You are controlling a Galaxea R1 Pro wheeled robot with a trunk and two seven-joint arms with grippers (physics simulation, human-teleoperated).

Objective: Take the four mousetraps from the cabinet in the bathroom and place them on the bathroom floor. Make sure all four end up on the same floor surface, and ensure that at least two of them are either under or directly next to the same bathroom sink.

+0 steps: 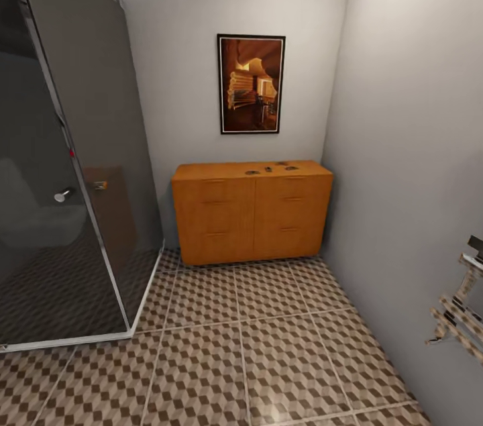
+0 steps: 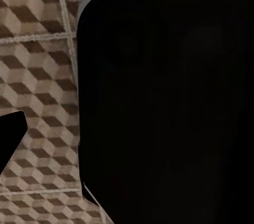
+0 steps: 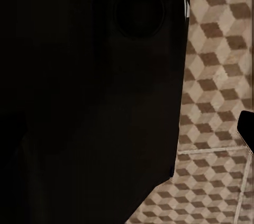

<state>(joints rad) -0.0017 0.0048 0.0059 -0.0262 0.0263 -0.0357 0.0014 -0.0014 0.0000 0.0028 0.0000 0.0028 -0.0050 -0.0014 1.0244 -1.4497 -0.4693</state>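
Mousetraps (image 1: pixel 272 168) lie on top of the cabinet (image 1: pixel 252 215), against the far wall beyond open bathroom floor (image 1: pixel 268 339). Approach step in hand; next, drive closer and raise an arm to the top. State of both jaws: cannot tell.

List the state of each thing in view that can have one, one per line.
cabinet: all drawer fronts shut, standing against the back wall.
mousetraps: small dark pieces lying on the cabinet top, none on the floor yet; too small to count surely.
shower door: shut, dark glass.
picture: hanging straight on the wall.
bathroom floor: patterned tiles, no trap on them.
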